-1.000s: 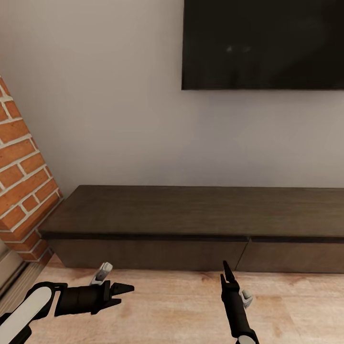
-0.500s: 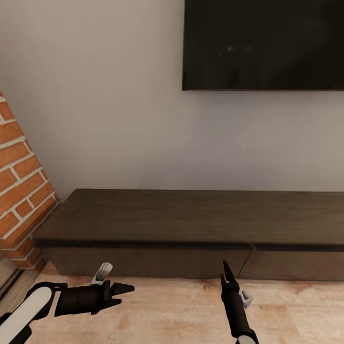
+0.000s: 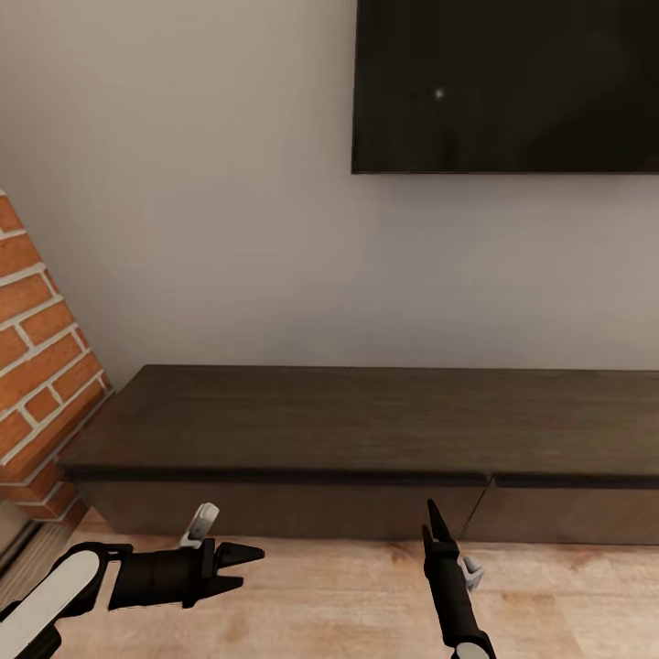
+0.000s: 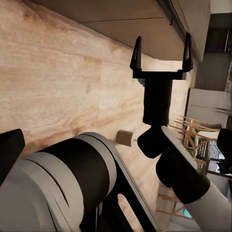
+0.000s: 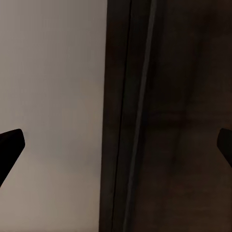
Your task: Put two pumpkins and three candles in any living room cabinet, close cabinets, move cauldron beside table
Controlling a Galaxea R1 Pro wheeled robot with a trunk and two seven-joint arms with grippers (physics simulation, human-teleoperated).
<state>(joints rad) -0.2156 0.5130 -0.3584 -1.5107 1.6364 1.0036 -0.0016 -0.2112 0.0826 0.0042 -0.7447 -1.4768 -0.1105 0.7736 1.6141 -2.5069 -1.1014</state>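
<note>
Both hands empty before closed cabinet (image 3: 366, 430).

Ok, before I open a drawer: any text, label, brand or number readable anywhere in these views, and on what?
None: no readable text in any view.
TV screen: black, no logo or lettering to be seen, just a small light speck.
Cabinet: plain dark wood top and flat drawer fronts, no label or marking.
Brick wall: bare bricks, no sign.
Left gripper and right gripper: plain black fingers, no printing.
</note>
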